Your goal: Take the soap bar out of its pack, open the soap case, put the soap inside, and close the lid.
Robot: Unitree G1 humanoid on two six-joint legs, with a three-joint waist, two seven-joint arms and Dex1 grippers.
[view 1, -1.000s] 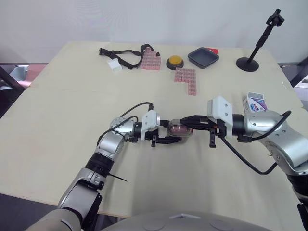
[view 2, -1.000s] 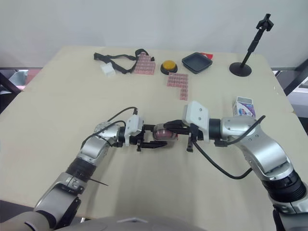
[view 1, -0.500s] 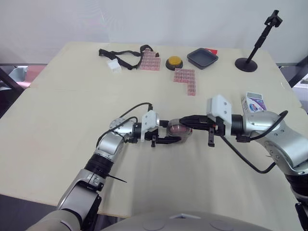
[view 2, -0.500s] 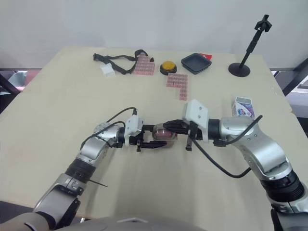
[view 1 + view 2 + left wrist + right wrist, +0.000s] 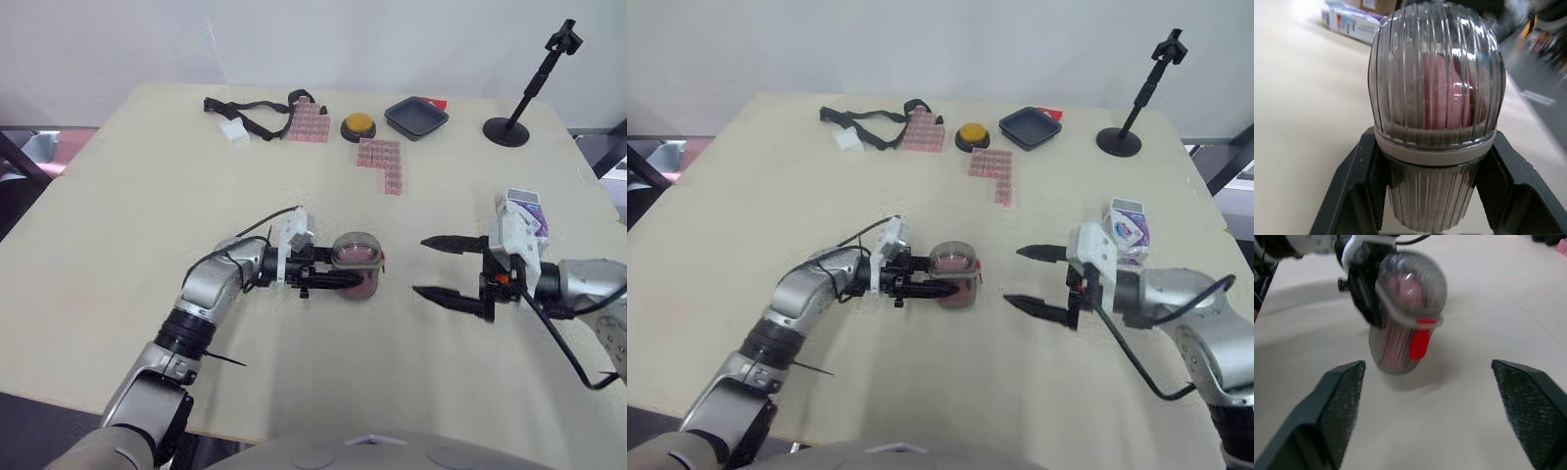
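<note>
**Case closed over the soap, held at its waist by your left**

Head views: the soap case (image 5: 357, 264) is mid-table (image 5: 147, 225), clamped in your left gripper (image 5: 355, 273). It stands on end with the dome up, and its long axis is near upright with a slight lean. Your right gripper (image 5: 419, 265) hangs apart from it on the right, fingers spread wide and holding nothing. The pack (image 5: 522, 209) lies beyond, near the table's right edge.

Left wrist view: your fingers (image 5: 1359, 196) press on either side of the pale band where the lid meets the base. The pink soap (image 5: 1449, 93) shows through the ribbed clear lid. Expect hard, light plastic that is stiff but glossy. The rounded dome would likely squirt out of a pinch, so the band or the straighter lower half is your best hold.

Right wrist view: the red latch (image 5: 1420, 340) faces your right gripper. The case's lower end sits close to the table, but you cannot tell whether it touches. If you take hold from this side, stay clear of the latch.
</note>
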